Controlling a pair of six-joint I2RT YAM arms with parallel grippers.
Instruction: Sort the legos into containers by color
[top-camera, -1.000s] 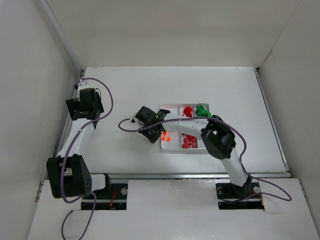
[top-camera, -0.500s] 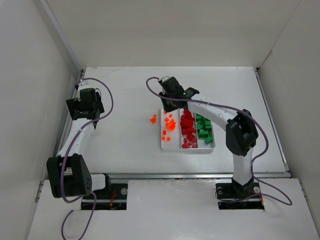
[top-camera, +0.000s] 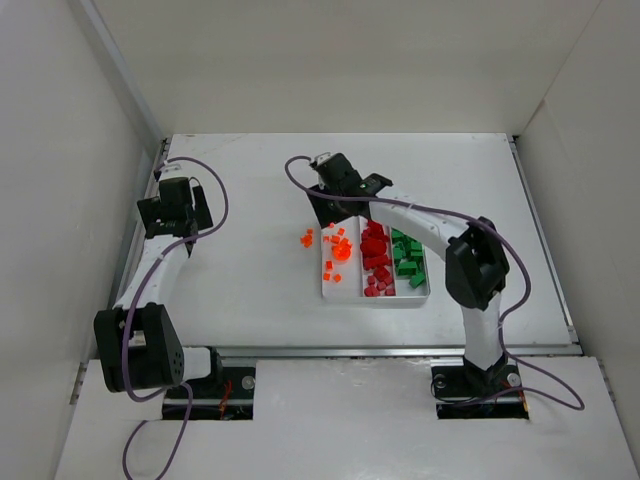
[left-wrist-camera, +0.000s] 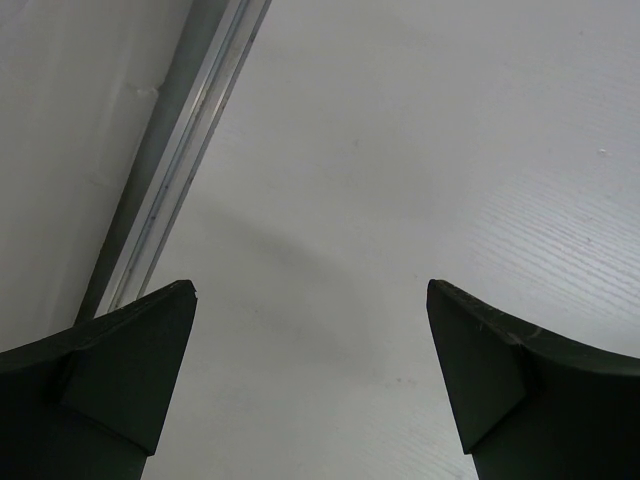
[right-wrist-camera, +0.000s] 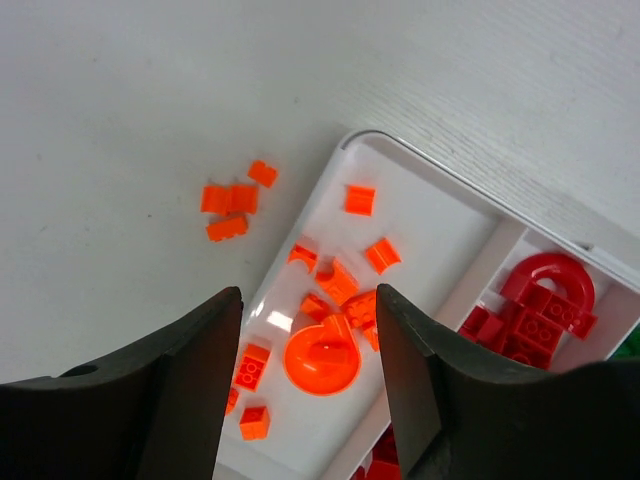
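Observation:
The white tray (top-camera: 424, 296) has three long containers. Orange legos (top-camera: 338, 250) lie in the left one, red legos (top-camera: 375, 255) in the middle, green legos (top-camera: 407, 262) in the right. A few orange bricks (top-camera: 307, 238) lie on the table just left of the tray. My right gripper (top-camera: 325, 208) hovers over the tray's far left corner. In the right wrist view it (right-wrist-camera: 308, 292) stands open and empty above a round orange piece (right-wrist-camera: 322, 357), with the loose orange bricks (right-wrist-camera: 232, 205) outside the rim (right-wrist-camera: 450, 180). My left gripper (top-camera: 175, 205) is open far to the left.
In the left wrist view the left gripper (left-wrist-camera: 311, 286) sees only bare white table and the metal rail (left-wrist-camera: 180, 170) along the table's left edge. White walls enclose the table on three sides. Purple cables trail from both arms.
The right arm swung from the tray's near left side to its far left corner, uncovering the tray. Its jaws have parted. The left arm hardly moved.

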